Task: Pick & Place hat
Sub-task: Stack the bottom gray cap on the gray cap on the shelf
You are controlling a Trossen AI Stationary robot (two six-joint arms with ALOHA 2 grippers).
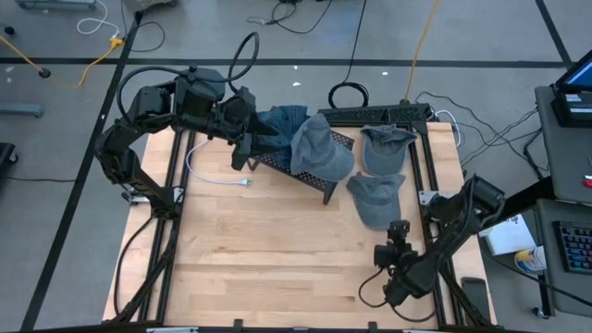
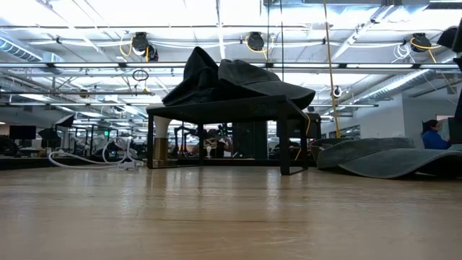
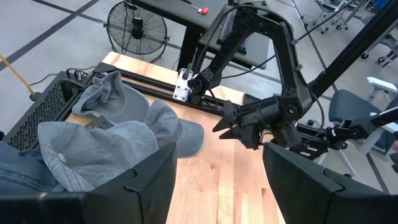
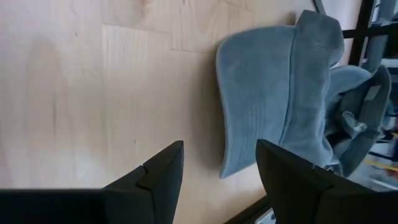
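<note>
A black mesh rack (image 1: 310, 171) stands on the far half of the table and shows on its legs in the low view (image 2: 216, 112). Two caps lie on top of it: a dark blue one (image 1: 282, 123) and a grey-blue one (image 1: 319, 148), piled together (image 2: 238, 79). Two more grey-blue caps lie on the table to the rack's right, one farther (image 1: 384, 146) and one nearer (image 1: 375, 196). My left gripper (image 1: 245, 141) is open at the rack's left end, by the dark blue cap (image 3: 93, 152). My right gripper (image 1: 398, 231) is open near the table's right edge, short of the nearer cap (image 4: 280, 106).
A white cable (image 1: 217, 176) lies on the table left of the rack. Black frame rails run along the table's left (image 1: 171, 199) and right (image 1: 430, 176) edges. Bare wood (image 1: 277, 250) fills the near half. In the left wrist view the right arm (image 3: 261, 118) shows beyond the caps.
</note>
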